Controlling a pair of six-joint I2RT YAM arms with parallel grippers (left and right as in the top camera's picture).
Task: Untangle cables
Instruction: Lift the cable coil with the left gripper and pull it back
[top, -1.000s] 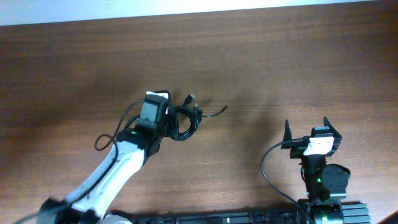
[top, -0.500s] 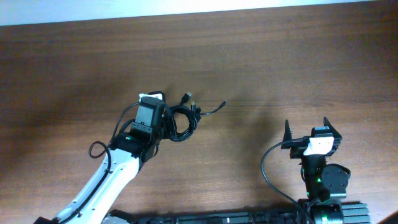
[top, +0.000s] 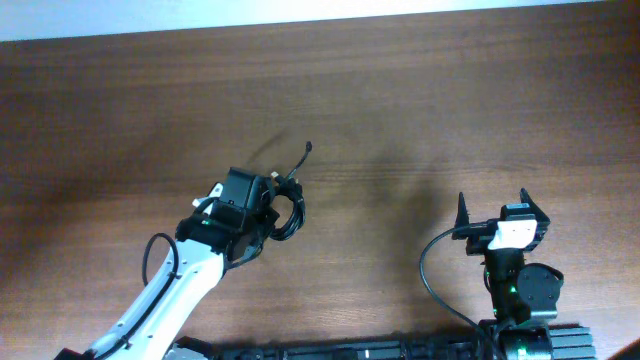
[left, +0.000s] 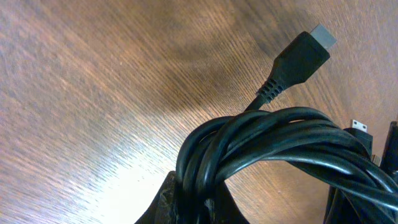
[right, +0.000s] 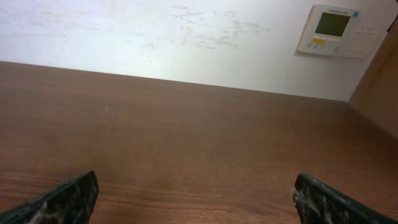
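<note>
Left gripper (top: 272, 205) is pinched nearly closed on the cables (top: 288, 208), gripping the coil where several strands cross. From the left wrist view, the black loops (left: 273, 143) pass right over the dark finger at 6 o'clock.

Table (top: 450, 100): bare brown wood, nothing else on it that I can see.

Right gripper (top: 493, 205): parked at 4 o'clock from table centre, jaws spread fully wide, holding nothing. Its own camera shows only wood between the fingers (right: 65, 199), with the wall and a wall panel (right: 333, 30) beyond.

Cables: one tight knotted bundle at about 8 o'clock, close to table centre, well apart from the right gripper. I can't count separate cords in it. A shadow on the wood under the coil suggests to me it hangs clear of the table, though I can't confirm this.

Loose end: one strand sticks out of the bundle toward 1 o'clock and ends in a plug (top: 307, 147), seen close in the wrist view as a black moulded body with a pale metal tip (left: 301, 56).

Second connector (left: 359, 126): small and pale, at the 3 o'clock edge, half hidden.

Step, as I read it: the bundle is secured and separation has not begun. Next I need the left gripper opened to let go of the bundle while the right arm stays parked. Risk: pulling tightens the loops.
</note>
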